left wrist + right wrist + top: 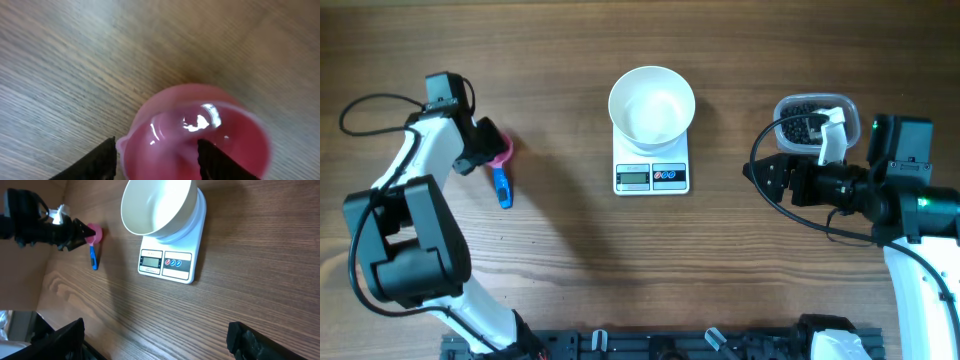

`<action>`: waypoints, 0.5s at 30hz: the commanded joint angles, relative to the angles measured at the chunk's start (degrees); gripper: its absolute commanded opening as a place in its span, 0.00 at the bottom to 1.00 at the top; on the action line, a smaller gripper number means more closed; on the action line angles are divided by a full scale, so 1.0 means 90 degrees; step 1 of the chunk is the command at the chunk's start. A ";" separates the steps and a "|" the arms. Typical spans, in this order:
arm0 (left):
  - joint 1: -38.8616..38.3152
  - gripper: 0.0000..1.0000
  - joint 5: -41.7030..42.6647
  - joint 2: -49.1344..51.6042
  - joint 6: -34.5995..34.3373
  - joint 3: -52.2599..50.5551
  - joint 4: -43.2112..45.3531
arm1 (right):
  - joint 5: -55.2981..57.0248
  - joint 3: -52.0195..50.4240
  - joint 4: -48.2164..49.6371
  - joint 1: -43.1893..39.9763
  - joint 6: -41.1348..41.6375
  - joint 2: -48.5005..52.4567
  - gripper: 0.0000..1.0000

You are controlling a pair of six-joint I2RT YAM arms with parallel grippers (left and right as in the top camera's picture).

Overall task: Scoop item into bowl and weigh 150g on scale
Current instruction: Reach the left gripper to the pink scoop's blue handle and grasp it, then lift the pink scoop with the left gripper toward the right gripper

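The pink scoop [501, 152] with a blue handle [502, 187] lies on the table at the left. My left gripper [488, 146] is down over its cup [200, 130], one finger [100, 160] outside the rim by the spout and the other [220, 162] inside the cup, still apart. The empty white bowl [652, 100] stands on the white scale [652, 177] at the centre. The black beans [800, 128] fill a clear tub [814, 103] at the right. In front of the tub my right gripper [752, 172] hovers open over bare wood [155, 335].
The right wrist view shows the bowl [157, 205], the scale [175, 262], the scoop [94, 234] and the left gripper [72, 232] across the wooden table. A black rail [650, 345] runs along the near edge. Black cables loop over both arms.
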 commanded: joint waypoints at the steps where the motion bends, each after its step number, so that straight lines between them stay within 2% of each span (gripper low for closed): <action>1: 0.0046 0.42 -0.0087 0.0148 -0.0100 -0.0141 0.0104 | 0.0058 0.0136 0.0002 0.0022 0.0029 0.0041 0.93; 4: 0.0044 0.30 -0.0080 0.0155 -0.0126 -0.0143 0.0211 | 0.0061 0.0136 0.0002 0.0022 0.0029 0.0041 0.93; 6: 0.0046 0.27 -0.0083 0.0158 -0.0124 -0.0153 0.0279 | 0.0063 0.0136 0.0002 0.0022 0.0029 0.0041 0.94; 10: 0.0044 0.04 -0.0068 0.0182 -0.0124 -0.0153 0.0355 | 0.0061 0.0136 0.0022 0.0022 0.0029 0.0041 0.94; 13: 0.0046 0.04 0.0248 0.0100 -0.0124 -0.0151 0.0350 | 0.0058 0.0136 0.0075 0.0022 0.0029 0.0041 0.93; 15: 0.0046 0.04 0.0299 -0.0143 -0.0274 -0.0121 0.0267 | 0.0058 0.0136 0.0177 0.0022 0.0041 0.0041 0.89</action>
